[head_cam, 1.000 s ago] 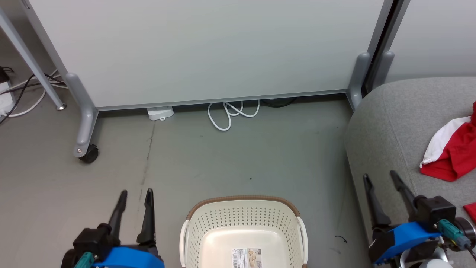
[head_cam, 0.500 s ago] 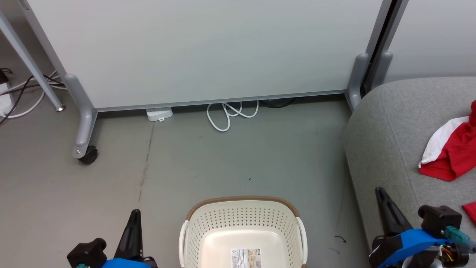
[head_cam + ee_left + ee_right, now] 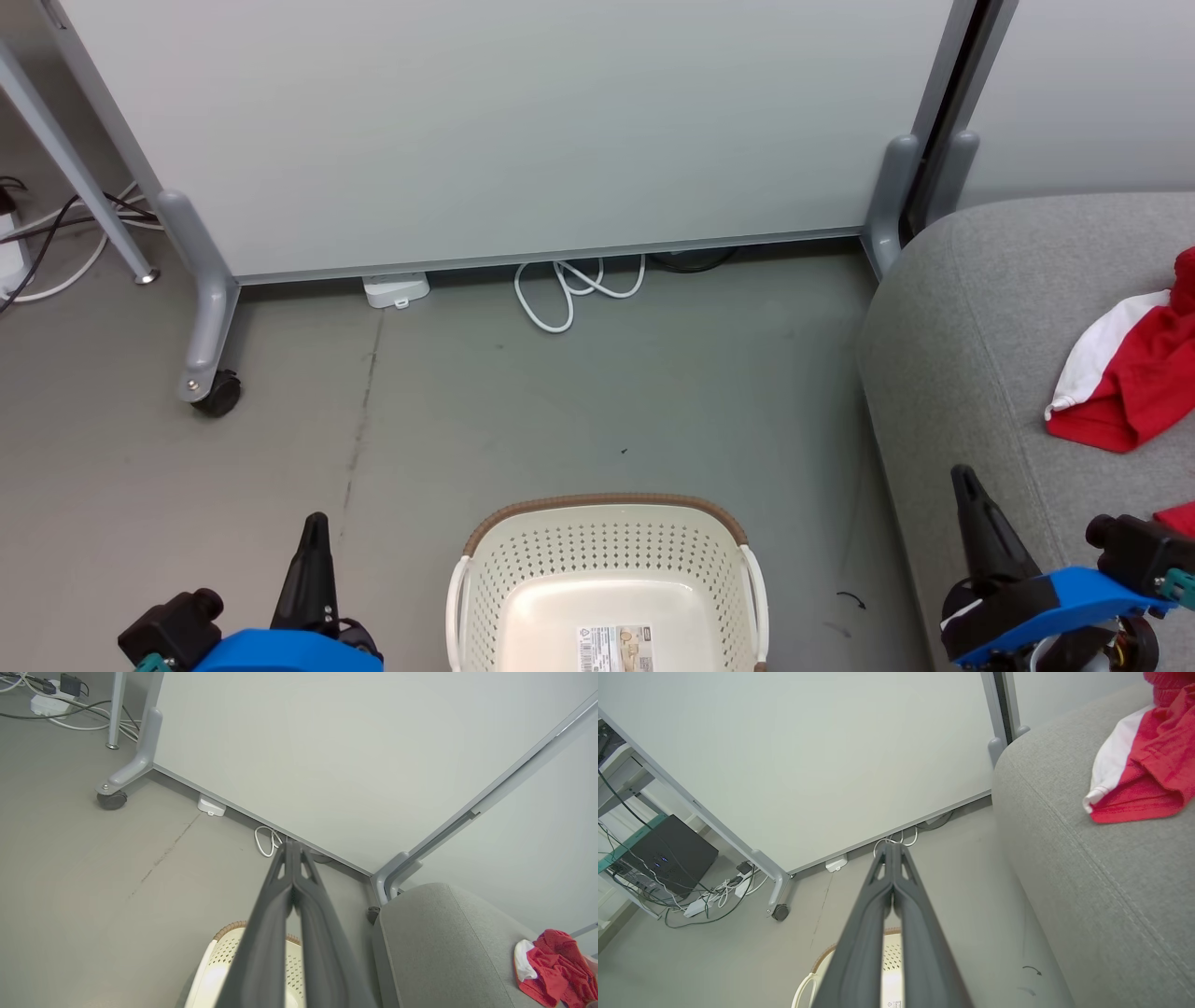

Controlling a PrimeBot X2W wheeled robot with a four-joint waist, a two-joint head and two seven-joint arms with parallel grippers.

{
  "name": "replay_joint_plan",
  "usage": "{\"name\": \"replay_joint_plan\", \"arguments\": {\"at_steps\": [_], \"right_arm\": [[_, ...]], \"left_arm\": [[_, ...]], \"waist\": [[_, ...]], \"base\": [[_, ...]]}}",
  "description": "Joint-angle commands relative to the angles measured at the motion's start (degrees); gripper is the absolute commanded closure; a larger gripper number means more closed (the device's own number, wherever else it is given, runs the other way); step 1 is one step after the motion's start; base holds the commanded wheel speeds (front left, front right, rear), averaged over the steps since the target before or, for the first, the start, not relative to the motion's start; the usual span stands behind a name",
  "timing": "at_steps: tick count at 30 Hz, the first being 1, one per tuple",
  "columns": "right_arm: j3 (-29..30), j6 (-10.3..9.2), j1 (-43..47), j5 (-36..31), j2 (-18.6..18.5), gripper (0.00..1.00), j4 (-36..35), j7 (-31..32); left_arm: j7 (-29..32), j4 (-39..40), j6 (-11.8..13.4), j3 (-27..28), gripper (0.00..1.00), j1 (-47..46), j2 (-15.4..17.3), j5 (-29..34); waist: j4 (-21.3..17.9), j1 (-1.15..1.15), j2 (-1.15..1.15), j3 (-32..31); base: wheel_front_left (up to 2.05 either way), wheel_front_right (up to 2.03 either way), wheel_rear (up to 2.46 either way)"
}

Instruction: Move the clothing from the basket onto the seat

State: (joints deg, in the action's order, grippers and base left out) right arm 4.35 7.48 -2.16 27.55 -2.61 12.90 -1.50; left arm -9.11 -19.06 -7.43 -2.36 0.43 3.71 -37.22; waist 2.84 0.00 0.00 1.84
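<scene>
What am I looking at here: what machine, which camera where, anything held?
A wheeled two-armed robot. The wide picture is from its head camera, looking down; the other two are from wrist cameras, looking along each arm's dark fingers. On the grey floor stands a cream-white perforated plastic basket with a brown rim; what shows of its inside holds only a label. To the right, a light grey fabric sofa carries bright red-and-white clothing. Both arms' jaws are shut, holding nothing.

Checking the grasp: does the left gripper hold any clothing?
No, the left gripper has its fingers pressed together with nothing between them.
</scene>
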Motion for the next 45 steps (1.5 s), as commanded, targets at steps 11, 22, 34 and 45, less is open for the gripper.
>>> {"name": "replay_joint_plan", "arguments": {"at_steps": [11, 22, 34, 45], "right_arm": [[0.54, 0.01, -1.99, 11.56, -0.22, 1.0, -0.42, 1.49], [0.83, 0.01, -2.44, 20.69, -0.25, 1.0, -0.18, 2.61], [1.12, 0.01, -2.85, 29.46, -0.28, 1.0, 0.06, 3.71], [1.35, 0.02, -3.23, 36.71, -0.31, 1.0, 0.26, 4.62]], "left_arm": [[2.49, 1.76, -0.03, 1.62, 1.0, -2.69, 0.31, -10.02], [4.58, 2.37, -0.03, 2.74, 1.0, -3.45, 0.27, -17.86], [6.65, 2.95, -0.04, 3.8, 1.0, -4.16, 0.18, -25.45], [8.42, 3.44, -0.05, 4.75, 1.0, -4.83, 0.09, -31.66]], "waist": [[-0.31, 0.0, 0.0, -0.18], [-0.62, 0.0, 0.0, -0.36], [-0.95, 0.0, 0.0, -0.56], [-1.26, 0.0, 0.0, -0.73]], "base": [[0.0, 0.0, 0.0], [0.0, 0.0, 0.0], [0.0, 0.0, 0.0], [0.0, 0.0, 0.0]]}}
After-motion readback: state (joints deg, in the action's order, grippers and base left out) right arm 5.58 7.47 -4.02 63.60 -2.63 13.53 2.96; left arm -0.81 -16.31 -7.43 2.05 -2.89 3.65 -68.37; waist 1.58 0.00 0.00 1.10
